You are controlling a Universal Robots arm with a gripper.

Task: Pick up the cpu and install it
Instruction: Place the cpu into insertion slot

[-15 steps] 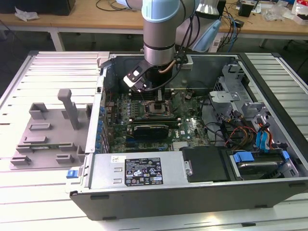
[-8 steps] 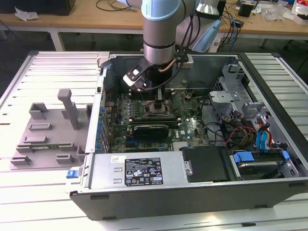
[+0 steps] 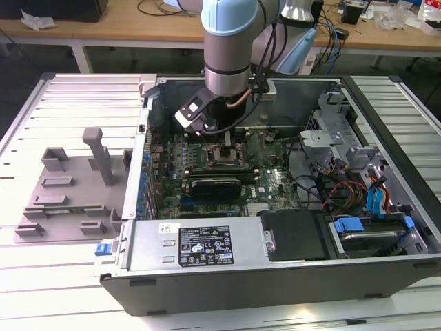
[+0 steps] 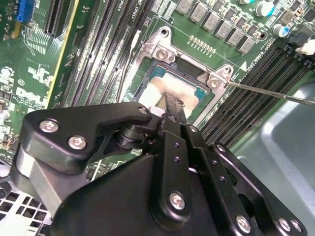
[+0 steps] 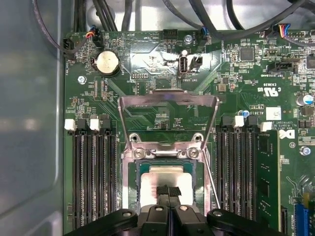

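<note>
Above the open socket (image 5: pixel 132 187), my gripper (image 5: pixel 168 190) hangs with fingers (image 5: pixel 164 192) pressed together on nothing, it seems, the cpu (image 5: pixel 151 181) lying flat in that socket directly beneath their tips.

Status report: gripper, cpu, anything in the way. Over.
Black gripper shut, low over dark socket. Thin square silver-topped cpu lying in it, under the gripper. Metal retention bracket flipped open, clear.

Bright, even room light leaves soft shadow inside the case (image 3: pixel 207 276) and white glare on the cpu (image 5: pixel 152 179).
</note>
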